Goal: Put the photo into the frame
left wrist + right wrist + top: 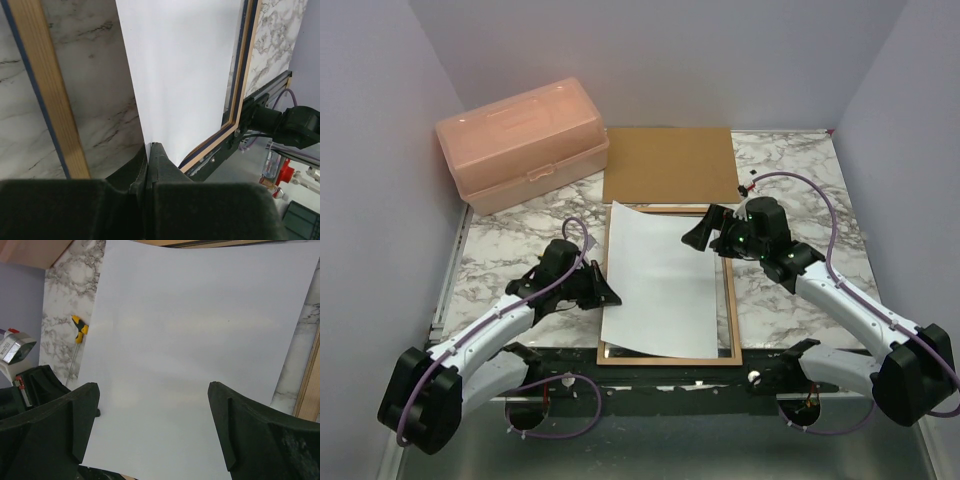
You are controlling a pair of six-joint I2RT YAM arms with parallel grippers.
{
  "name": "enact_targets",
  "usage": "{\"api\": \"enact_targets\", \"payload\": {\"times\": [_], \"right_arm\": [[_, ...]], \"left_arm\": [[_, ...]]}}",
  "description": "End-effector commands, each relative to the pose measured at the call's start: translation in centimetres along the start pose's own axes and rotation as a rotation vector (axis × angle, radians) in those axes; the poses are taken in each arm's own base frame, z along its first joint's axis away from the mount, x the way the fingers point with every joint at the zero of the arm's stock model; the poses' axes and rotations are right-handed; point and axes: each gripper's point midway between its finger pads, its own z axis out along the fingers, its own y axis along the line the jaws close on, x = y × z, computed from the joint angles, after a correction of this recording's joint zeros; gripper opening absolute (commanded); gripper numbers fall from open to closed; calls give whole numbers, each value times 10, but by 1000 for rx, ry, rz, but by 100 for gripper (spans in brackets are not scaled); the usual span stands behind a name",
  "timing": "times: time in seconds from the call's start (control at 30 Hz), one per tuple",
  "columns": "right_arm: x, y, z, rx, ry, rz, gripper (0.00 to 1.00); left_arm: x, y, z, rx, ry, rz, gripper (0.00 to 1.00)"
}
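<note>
Left end effector (150, 147) is being pressed shut on the photo's (185, 75) edge; the right end effector (152, 395) is being held wide open, empty. Squaring the skewed photo inside the frame (734, 320) is being called for before release.

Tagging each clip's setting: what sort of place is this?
Probably a lab robot cell, not a home: plain lavender walls enclose a marble-patterned table, with the left arm and right arm bolted at its near edge.
</note>
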Motion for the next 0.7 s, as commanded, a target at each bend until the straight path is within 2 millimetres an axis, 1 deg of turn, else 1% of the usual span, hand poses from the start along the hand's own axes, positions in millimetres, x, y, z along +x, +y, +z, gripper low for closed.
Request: {"api": "enact_targets", "payload": {"times": [0.0, 0.33, 0.5, 0.67], "right_arm": [[0, -2, -1, 24, 4, 13, 99], [2, -3, -1, 21, 9, 13, 99], [6, -5, 2, 20, 24, 19, 99], [9, -5, 4, 13, 32, 25, 99]], "left_arm": [[-11, -20, 6, 35, -42, -16, 0], [-13, -19, 14, 28, -105, -62, 0], [-8, -18, 19, 40, -111, -92, 0], [-5, -23, 25, 44, -100, -85, 0]]}}
